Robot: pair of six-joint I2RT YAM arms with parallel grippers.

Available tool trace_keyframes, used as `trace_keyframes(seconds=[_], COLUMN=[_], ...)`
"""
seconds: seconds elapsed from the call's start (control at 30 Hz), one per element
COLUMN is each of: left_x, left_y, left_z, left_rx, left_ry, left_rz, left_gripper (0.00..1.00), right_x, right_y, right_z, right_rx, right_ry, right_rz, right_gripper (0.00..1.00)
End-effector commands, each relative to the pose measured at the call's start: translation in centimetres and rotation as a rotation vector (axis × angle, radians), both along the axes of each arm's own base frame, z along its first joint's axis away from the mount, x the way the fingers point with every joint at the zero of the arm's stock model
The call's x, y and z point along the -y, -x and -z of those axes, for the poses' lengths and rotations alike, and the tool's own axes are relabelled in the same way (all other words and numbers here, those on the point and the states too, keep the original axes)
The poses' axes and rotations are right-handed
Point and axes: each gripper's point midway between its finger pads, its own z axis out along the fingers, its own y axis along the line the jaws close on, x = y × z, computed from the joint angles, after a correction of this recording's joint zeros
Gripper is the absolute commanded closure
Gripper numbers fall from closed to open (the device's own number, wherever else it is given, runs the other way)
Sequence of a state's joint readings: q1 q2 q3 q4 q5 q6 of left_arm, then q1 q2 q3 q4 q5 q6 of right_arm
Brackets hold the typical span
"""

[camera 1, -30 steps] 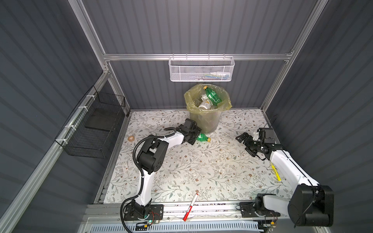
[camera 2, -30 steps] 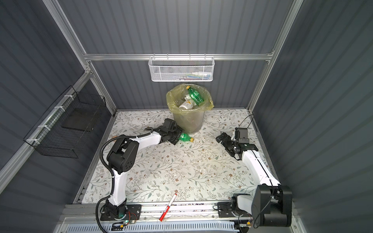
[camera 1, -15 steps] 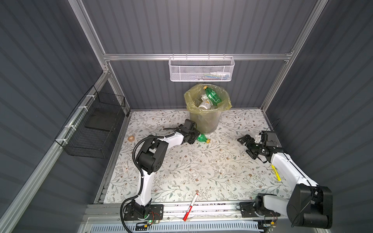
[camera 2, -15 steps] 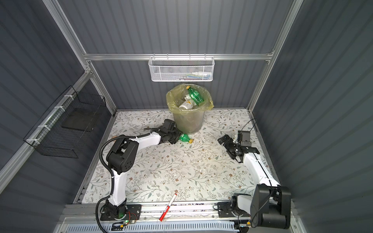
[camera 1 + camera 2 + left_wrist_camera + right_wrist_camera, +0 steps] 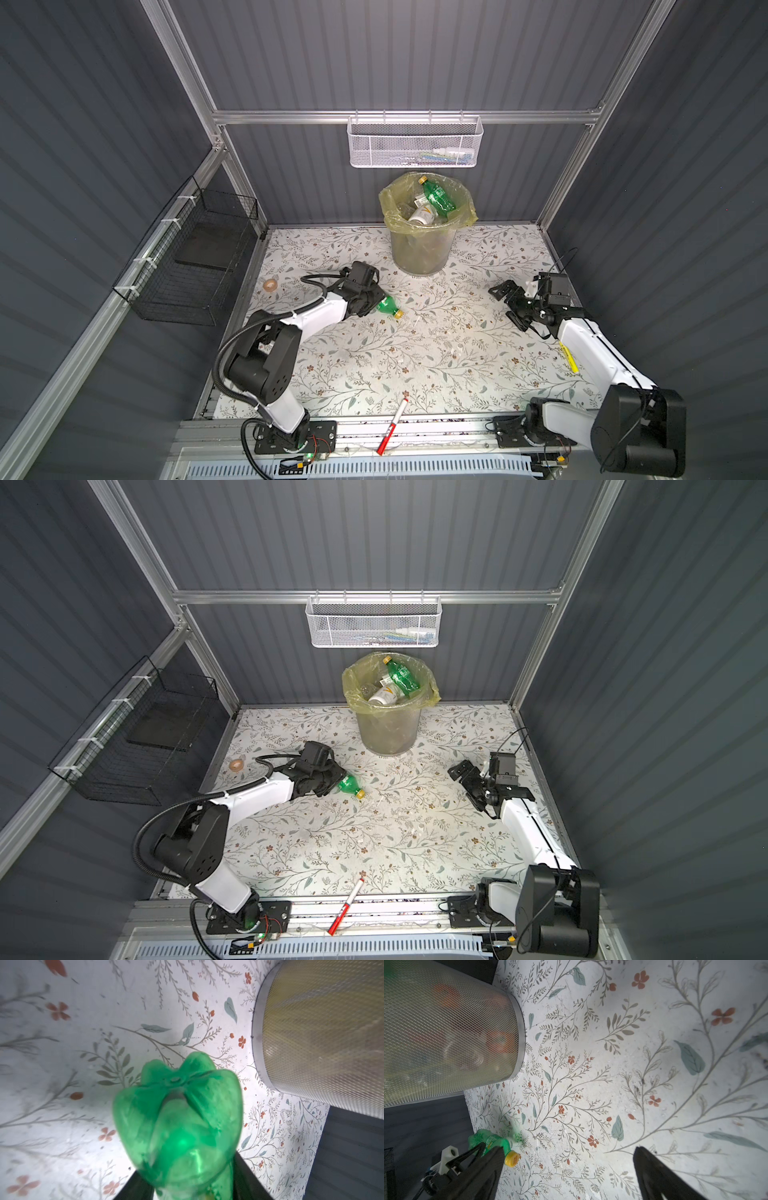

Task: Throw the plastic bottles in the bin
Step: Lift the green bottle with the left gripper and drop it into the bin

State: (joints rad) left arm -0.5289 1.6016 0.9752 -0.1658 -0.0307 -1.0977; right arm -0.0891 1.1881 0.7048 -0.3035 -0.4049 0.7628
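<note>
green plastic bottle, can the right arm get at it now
Probably not cleanly: the left gripper is shut around the green plastic bottle, leaving only its yellow-capped neck free; nothing stands between it and the open right gripper.

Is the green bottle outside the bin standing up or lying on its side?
Neither: the green bottle is held tilted above the table, cap slanting down, with the left gripper shut on its lower half.
</note>
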Motion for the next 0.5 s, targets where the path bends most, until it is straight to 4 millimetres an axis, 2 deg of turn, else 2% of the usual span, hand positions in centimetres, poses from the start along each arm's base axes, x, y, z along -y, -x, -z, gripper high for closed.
trace_keyframes(seconds=[0.0,0.07,0.17,0.2,0.23,0.3,0.33,0.37,0.43,0.47], left_x=[-1.4,-1.2,0.5,1.6,2.7,5.3,6.5,7.3,8.2,8.7], left_y=[-0.2,-1.3,-3.9,-4.8,-5.7,-7.0,-8.0,-9.1,-12.1,-12.4], left_z=[-4.6,-10.0,-22.1,-27.4,-31.6,-37.8,-39.7,-40.2,-39.5,-40.2], left_rx=[0.127,0.242,0.502,0.604,0.685,0.803,0.836,0.839,0.806,0.818], left_ry=[-0.047,-0.027,0.034,0.073,0.102,0.185,0.211,0.21,0.21,0.247], left_rz=[0.018,0.031,0.085,0.12,0.157,0.233,0.257,0.266,0.276,0.302], left_gripper=[0.49,0.49,0.49,0.48,0.46,0.25,0.06,0.01,0.0,0.0], right_x=[-0.2,-0.3,-0.3,-0.4,-0.4,-0.5,-0.5,-0.6,-0.6,-0.6], right_y=[0.6,0.7,0.9,0.8,0.7,0.7,0.8,0.9,1.1,1.3], right_z=[0.6,0.6,0.3,0.0,-0.3,-0.6,-0.7,-0.8,-0.6,-1.4], right_rx=[-0.022,-0.019,-0.009,0.0,0.008,0.011,0.014,0.017,0.009,0.037], right_ry=[-0.017,-0.018,-0.018,-0.018,-0.019,-0.021,-0.019,-0.02,-0.024,-0.021], right_rz=[-0.006,-0.008,-0.004,-0.004,-0.007,-0.01,-0.01,-0.007,-0.003,-0.004], right_gripper=[0.01,0.01,0.01,0.01,0.01,0.01,0.01,0.01,0.01,0.01])
